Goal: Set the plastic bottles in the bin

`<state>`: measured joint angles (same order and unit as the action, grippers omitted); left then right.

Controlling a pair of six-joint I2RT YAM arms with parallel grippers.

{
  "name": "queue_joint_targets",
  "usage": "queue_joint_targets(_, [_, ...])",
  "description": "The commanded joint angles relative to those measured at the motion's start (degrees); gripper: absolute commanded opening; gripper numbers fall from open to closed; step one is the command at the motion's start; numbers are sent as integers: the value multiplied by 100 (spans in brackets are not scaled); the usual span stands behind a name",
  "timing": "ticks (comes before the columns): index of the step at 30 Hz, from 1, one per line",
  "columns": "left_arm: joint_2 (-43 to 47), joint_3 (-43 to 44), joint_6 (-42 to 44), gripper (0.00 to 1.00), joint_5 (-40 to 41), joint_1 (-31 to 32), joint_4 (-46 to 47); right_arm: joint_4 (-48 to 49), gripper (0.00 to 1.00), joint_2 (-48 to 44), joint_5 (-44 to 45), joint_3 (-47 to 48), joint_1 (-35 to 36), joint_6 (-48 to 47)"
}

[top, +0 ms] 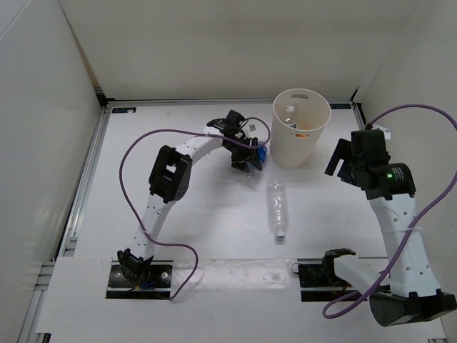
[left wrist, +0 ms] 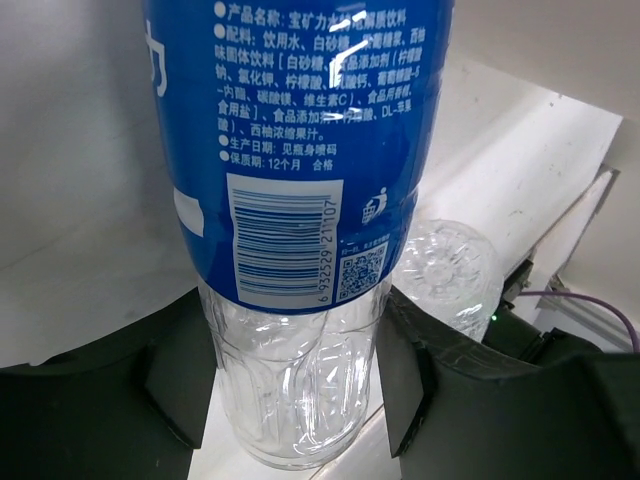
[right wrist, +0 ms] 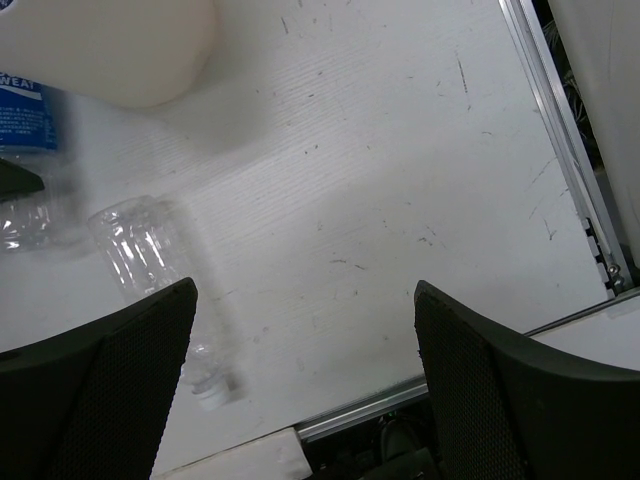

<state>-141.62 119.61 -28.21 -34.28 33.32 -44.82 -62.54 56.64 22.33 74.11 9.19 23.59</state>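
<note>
Presently: left claw (left wrist: 295, 380) pinching a clear ribbed plastic bottle (left wrist: 300, 150), blue label with white print and barcode. Label-less clear plastic bottle (top: 277, 207), white cap, lies on the white desk (top: 214, 229) just beside that claw; tall round white plastic bin (top: 301, 146) near it. Right claw (right wrist: 305, 340) spread wide.

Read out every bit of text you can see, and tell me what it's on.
"保质期: 12个月 合格": blue-labelled bottle, on its label.
"生产日期: 见瓶身喷码": same label.
"6 932529 211107": beside the barcode.
"WEAT", cut off: that label's edge, right wrist view.
Ingredient print above: partly lost to glare.
</note>
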Motion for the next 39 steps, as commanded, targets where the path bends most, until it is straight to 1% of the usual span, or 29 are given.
queue_joint_targets(1, [731,115,280,48,263,-325,-203,269,90,5,26,-80,30,57])
queue_joint_targets(4, [1065,264,237,44,308,-703,156,287,90,22,-9,-89,39,84])
queue_joint_targets(5, [1206,325,193,44,299,-774,401,287,90,22,-9,-81,39,75])
queue_joint_targets(6, [1364,413,123,42,299,-1009,673,287,90,14,0,-81,65,75])
queue_joint_targets(8, [1531,624,26,41,308,-1143,1070,304,90,22,26,-63,92,57])
queue_joint_targets(9, [1567,894,-105,41,178,-1309,1411,304,90,14,26,-54,109,40])
queue_joint_targets(10, [1576,984,-184,41,-59,-1363,1954,304,90,31,26,-28,101,40])
queue_joint_targets(11, [1568,1072,-525,41,-148,-1389,2255,295,90,31,26,-36,109,40])
queue_joint_targets(12, [1550,1404,-641,41,-297,-1425,3146,295,90,22,9,-37,74,49])
queue_joint_targets(13, [1524,1529,-755,42,-359,-1434,3398,287,90,40,9,-37,91,49])
queue_joint_targets(14, [1437,1652,-1226,44,-447,-1416,3688,295,90,40,-9,-45,66,57])
queue_joint_targets(15, [1288,1905,-1422,44,-474,-1407,4439,321,90,40,-9,-37,30,58])
queue_joint_targets(17, [988,2573,-1905,44,-492,-1320,4911,269,90,40,-27,-10,12,75])
queue_joint_targets(18, [831,2724,-2108,44,-483,-1293,5330,252,90,40,-44,7,13,75])
queue_joint_targets(20, [733,2962,-2250,48,-370,-1109,5500,182,90,22,-44,16,-5,66])
queue_joint_targets(23, [820,2884,-1944,52,-307,-793,5633,111,90,-13,-9,34,-84,110])
queue_joint_targets(24, [829,2910,-1786,52,-307,-731,5607,93,90,-48,-26,34,-119,110])
queue_joint_targets(29, [610,2962,-1583,49,-342,-82,5431,76,90,-83,-26,42,-146,84])
queue_joint_targets(32, [496,3006,-1355,49,-325,156,5256,40,90,-109,-27,60,-172,101])
queue_joint_targets(37, [381,2928,-1135,54,-412,324,4921,40,90,-110,70,104,-154,49])
queue_joint_targets(39, [328,2866,-1152,54,-448,342,4843,49,90,-118,79,104,-163,22])
